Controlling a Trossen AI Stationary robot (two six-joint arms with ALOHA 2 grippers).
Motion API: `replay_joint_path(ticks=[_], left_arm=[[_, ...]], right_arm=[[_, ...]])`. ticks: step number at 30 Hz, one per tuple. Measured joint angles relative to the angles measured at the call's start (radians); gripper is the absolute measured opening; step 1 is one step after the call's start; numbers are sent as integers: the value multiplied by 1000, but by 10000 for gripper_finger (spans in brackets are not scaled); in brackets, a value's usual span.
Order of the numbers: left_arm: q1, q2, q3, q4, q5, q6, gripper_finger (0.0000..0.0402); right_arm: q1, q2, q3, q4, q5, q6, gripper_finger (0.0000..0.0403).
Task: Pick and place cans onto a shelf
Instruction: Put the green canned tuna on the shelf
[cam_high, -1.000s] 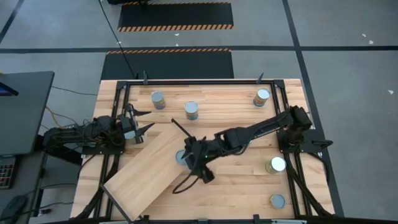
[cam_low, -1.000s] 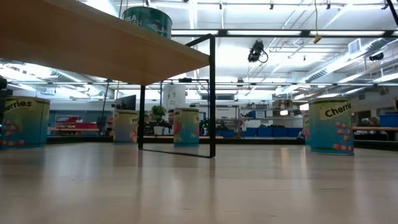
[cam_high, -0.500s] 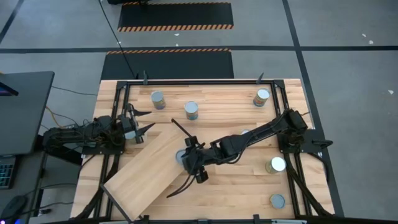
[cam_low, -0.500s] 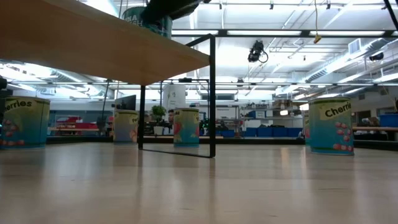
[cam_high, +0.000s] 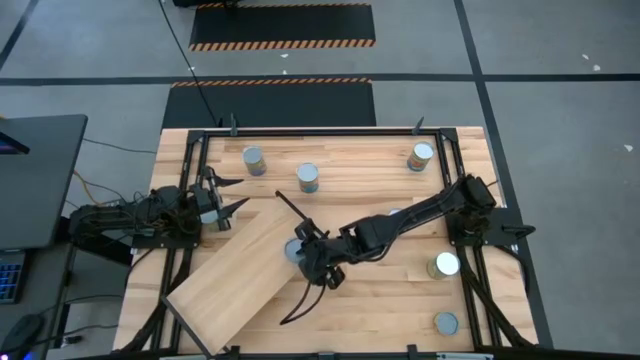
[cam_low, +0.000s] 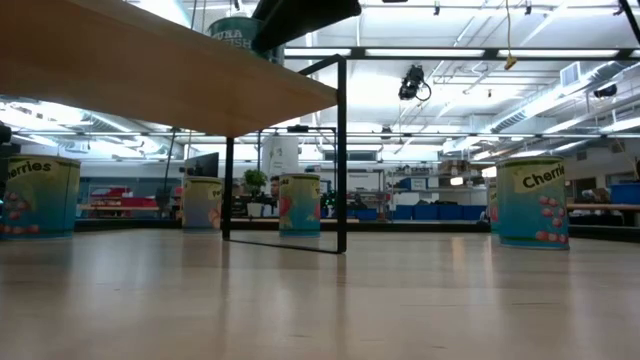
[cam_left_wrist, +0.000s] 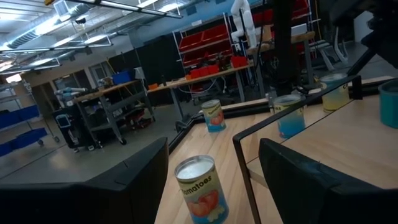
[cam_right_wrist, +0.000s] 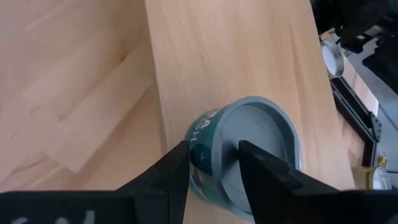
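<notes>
One can (cam_high: 291, 251), with a silver top and a teal label, stands on the shelf (cam_high: 235, 275) close to its right-hand edge. The low view shows it as the can (cam_low: 238, 40) on the board (cam_low: 150, 60). My right gripper (cam_right_wrist: 213, 165) comes at it from the table's right, slanting down, and is still part open astride its upper edge. My left gripper (cam_high: 222, 205) waits open at the table's left side. A tomato can (cam_left_wrist: 199, 186) stands well beyond its fingers. My right gripper has the can's top rim (cam_right_wrist: 214, 127) between its two fingers. One finger (cam_right_wrist: 171, 174) lies against the labelled side wall and the other finger (cam_right_wrist: 264, 168) lies over the silver top. The fingers slant down from the table's right. The can's base rests on the shelf.
Loose cans stand on the tabletop: two at the far left (cam_high: 254, 160) (cam_high: 308, 177), one at the far right (cam_high: 421, 156), and two near the right edge (cam_high: 445, 264) (cam_high: 446, 323). A black frame (cam_high: 320, 131) borders the table. The shelf stands on thin black legs (cam_low: 341, 150).
My right gripper has come down a little, moved toward the table's back onto the can, and rolled about its own axis. In the low view it now shows right above the can, where nothing showed a second ago.
</notes>
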Motion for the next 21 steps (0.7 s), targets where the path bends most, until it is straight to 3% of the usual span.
replay_joint_path(ticks=[21], left_arm=[[0, 0, 0, 0, 0, 0, 256]], right_arm=[[-23, -29, -1, -50, 15, -40, 145]])
